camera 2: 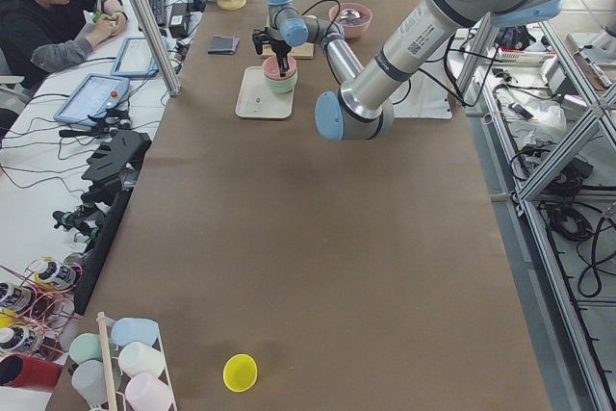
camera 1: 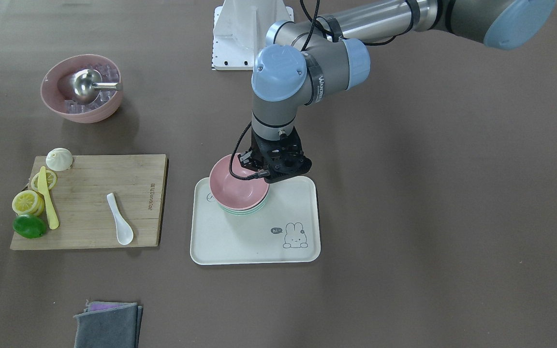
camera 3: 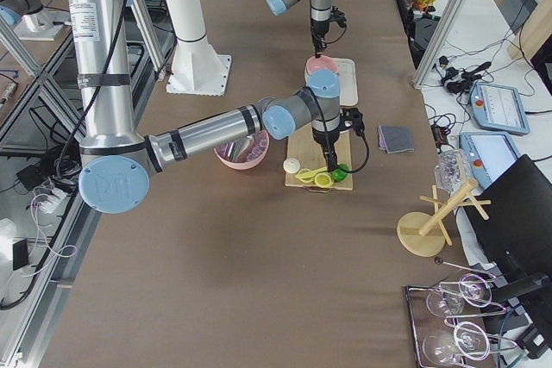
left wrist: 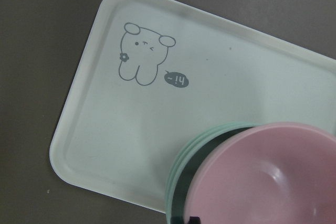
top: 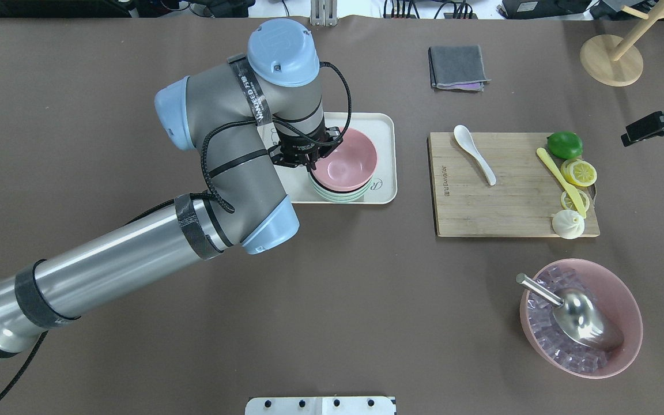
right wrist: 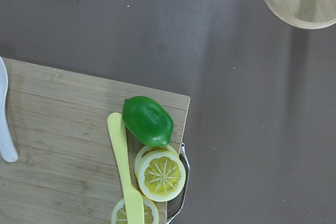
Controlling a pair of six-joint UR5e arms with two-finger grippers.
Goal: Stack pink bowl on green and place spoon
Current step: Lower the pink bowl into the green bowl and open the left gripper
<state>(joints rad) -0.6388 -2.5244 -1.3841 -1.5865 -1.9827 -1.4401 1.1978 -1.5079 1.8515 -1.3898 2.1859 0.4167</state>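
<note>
Left tool at pink bowl rim, nested on green bowls

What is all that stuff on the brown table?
tray: one, cream, mid-table.
pink bowl: one, stacked on the green bowls, on the tray.
green bowls: a few, pale green, beneath it.
cutting board: one, wooden, beside the tray.
spoon: one, white, on the board.
knife: one, yellow, on the board.
lime: one, green, at the board's corner.
lemon slices: a few, yellow, by the lime.
bun: one, white, on the board's other corner.
large bowl: one, pink, holding ice cubes and a metal scoop.
cloths: folded pile, grey over purple, far side.
stand: one, wooden, far corner.
left gripper: at the pink bowl's rim.
right gripper: above the board's lime end.
</note>
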